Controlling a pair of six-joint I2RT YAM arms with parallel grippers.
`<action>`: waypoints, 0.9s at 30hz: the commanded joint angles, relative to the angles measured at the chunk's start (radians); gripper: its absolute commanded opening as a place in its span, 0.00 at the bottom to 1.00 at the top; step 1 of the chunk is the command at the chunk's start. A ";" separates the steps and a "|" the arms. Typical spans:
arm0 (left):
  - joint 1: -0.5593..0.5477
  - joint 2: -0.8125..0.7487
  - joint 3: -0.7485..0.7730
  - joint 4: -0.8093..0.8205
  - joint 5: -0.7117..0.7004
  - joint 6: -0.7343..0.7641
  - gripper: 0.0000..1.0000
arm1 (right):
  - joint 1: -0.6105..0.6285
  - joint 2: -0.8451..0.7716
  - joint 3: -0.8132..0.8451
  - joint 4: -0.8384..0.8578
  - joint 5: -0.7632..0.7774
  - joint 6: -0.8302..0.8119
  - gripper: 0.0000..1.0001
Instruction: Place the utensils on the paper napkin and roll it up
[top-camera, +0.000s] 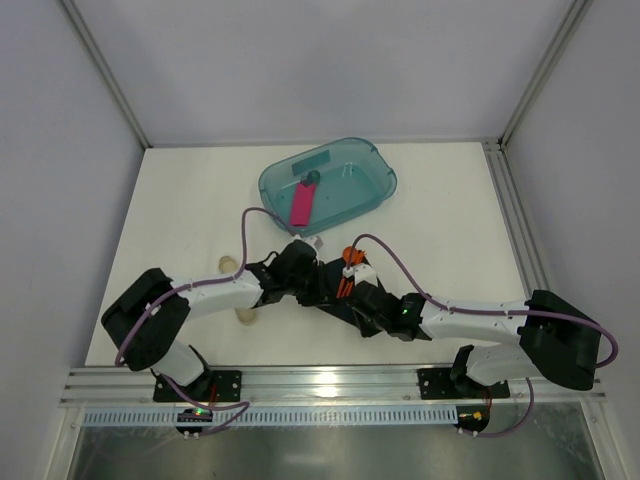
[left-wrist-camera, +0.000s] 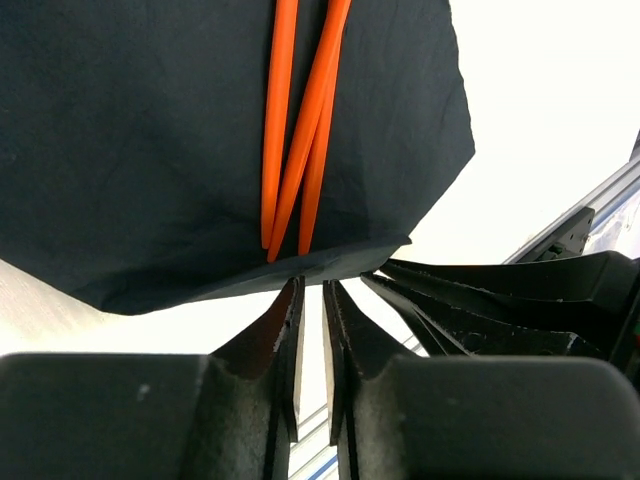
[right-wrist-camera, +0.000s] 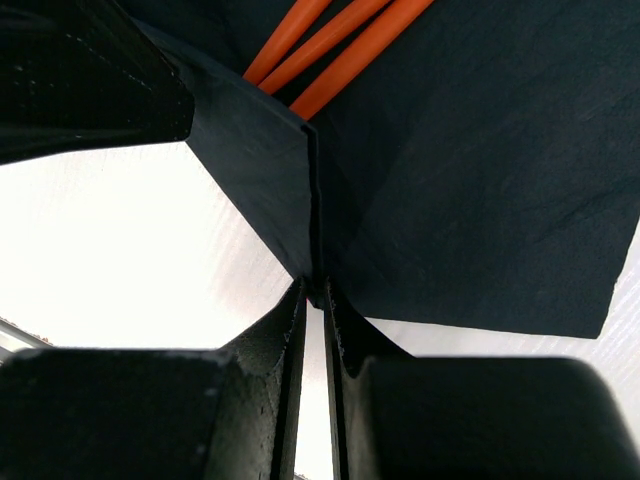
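The paper napkin (left-wrist-camera: 130, 150) is a black sheet on the white table, with three orange utensils (left-wrist-camera: 300, 130) lying on it, handles close together. Its near edge is lifted just in front of the handle ends. My left gripper (left-wrist-camera: 312, 285) is nearly closed, its tips at that lifted edge. My right gripper (right-wrist-camera: 315, 285) is shut on a raised crease of the napkin (right-wrist-camera: 450, 180), just below the utensils (right-wrist-camera: 340, 50). In the top view both grippers meet over the utensils (top-camera: 347, 268), and the arms hide most of the napkin.
A teal translucent tub (top-camera: 375, 170) stands at the back, holding a pink flat bar (top-camera: 301, 203). Two pale beige pieces (top-camera: 228, 264) (top-camera: 245, 318) lie on either side of the left arm. The right gripper's fingers (left-wrist-camera: 480, 300) sit close beside my left fingertips.
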 joint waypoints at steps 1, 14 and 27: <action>-0.009 0.001 0.000 0.039 0.000 0.015 0.15 | -0.001 -0.002 0.035 0.010 0.024 0.013 0.14; -0.015 0.083 0.025 0.041 -0.025 0.024 0.13 | -0.009 -0.020 0.069 -0.019 -0.024 0.031 0.18; -0.014 0.090 0.022 0.041 -0.039 0.026 0.14 | -0.200 -0.201 0.020 -0.093 -0.084 0.257 0.77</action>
